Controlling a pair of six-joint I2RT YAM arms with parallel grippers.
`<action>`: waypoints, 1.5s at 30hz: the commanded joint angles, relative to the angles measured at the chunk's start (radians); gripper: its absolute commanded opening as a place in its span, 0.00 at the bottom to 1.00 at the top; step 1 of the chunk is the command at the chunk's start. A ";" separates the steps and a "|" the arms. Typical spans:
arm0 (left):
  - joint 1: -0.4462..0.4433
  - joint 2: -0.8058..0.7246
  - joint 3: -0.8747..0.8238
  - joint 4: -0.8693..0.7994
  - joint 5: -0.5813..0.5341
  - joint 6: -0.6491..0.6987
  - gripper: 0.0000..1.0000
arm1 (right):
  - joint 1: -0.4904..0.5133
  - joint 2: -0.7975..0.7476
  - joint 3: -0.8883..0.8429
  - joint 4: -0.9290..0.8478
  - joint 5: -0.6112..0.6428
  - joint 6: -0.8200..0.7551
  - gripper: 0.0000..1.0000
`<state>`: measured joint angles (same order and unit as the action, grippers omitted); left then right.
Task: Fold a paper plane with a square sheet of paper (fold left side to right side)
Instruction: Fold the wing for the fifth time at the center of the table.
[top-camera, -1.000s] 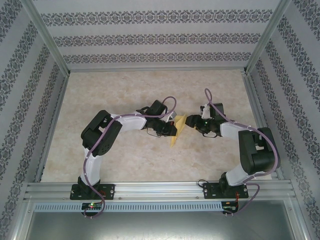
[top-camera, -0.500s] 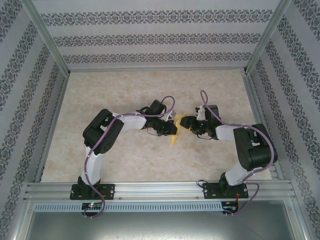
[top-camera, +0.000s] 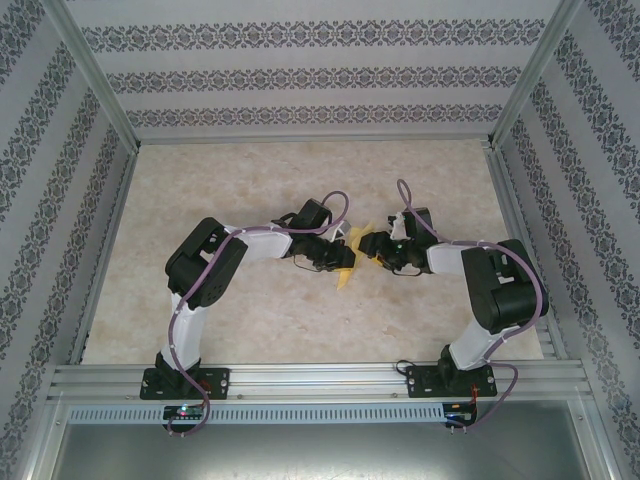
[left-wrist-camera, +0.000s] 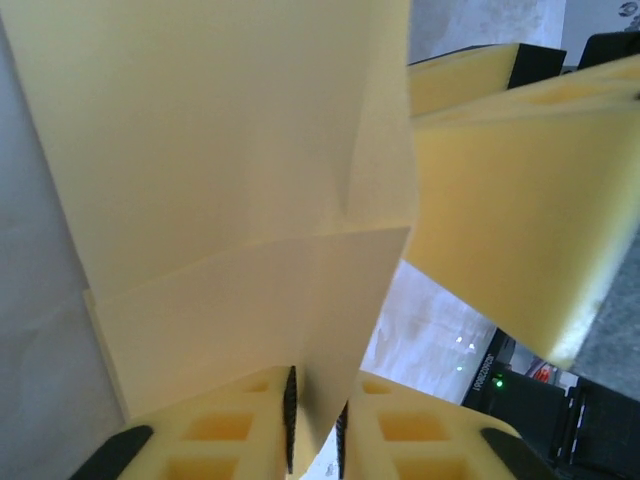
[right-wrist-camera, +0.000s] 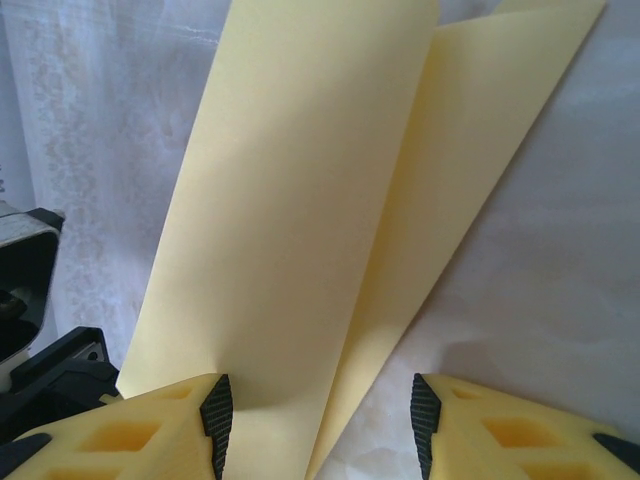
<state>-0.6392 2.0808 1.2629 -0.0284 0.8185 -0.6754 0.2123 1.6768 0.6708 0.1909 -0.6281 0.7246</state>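
The yellow sheet of paper (top-camera: 348, 270) is folded into a narrow pointed shape and stands up off the table between my two grippers at the table's middle. My left gripper (top-camera: 338, 258) is at its left side. In the left wrist view the paper (left-wrist-camera: 230, 180) runs down between the pads of the left gripper (left-wrist-camera: 315, 425), which stand slightly apart, with a gap at the right pad. My right gripper (top-camera: 378, 250) reaches in from the right. In the right wrist view the right gripper (right-wrist-camera: 320, 425) is open wide, and the creased paper (right-wrist-camera: 290, 200) passes beside its left pad (right-wrist-camera: 216, 415).
The right gripper's yellow fingers (left-wrist-camera: 520, 190) loom close in the left wrist view. Aluminium frame rails (top-camera: 320, 378) run along the near edge, and patterned walls (top-camera: 300, 75) close the back and sides. The pale table (top-camera: 250, 180) lies open behind both arms.
The right gripper has moved left, closing in on the paper, and its jaws have narrowed a little. The left jaws, shut on the paper before, have parted slightly.
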 joint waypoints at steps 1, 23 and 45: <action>0.018 -0.004 -0.002 0.010 0.000 0.010 0.25 | 0.015 0.044 0.016 -0.053 0.074 -0.019 0.52; 0.062 -0.073 -0.025 -0.011 -0.020 0.046 0.41 | 0.015 0.052 0.031 -0.056 0.070 -0.024 0.52; 0.075 -0.007 0.083 -0.039 0.013 0.078 0.42 | 0.018 0.052 0.046 -0.080 0.069 -0.037 0.53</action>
<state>-0.5793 2.0476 1.3148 -0.0628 0.8120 -0.6273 0.2146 1.6890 0.7086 0.1261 -0.6182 0.7269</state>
